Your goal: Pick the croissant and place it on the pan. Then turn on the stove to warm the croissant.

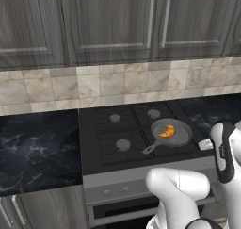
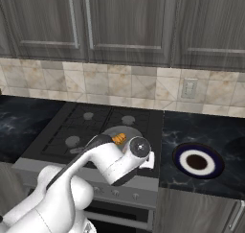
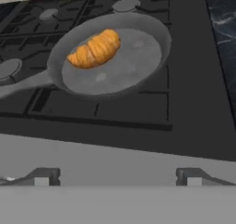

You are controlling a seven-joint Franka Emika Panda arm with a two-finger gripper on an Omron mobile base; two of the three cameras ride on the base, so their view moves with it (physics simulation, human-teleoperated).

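Croissant (image 3: 94,49) is seen lying in the pan (image 3: 138,73) on the stove (image 3: 138,121), so no further grasp is judged needed; it looks light, soft and crushable. The hand is spread open and empty. A small, stiff knob (image 3: 190,177) is judged the next hold.

White arm (image 2: 110,162) bent low and forward, fingers (image 3: 41,177) spread wide
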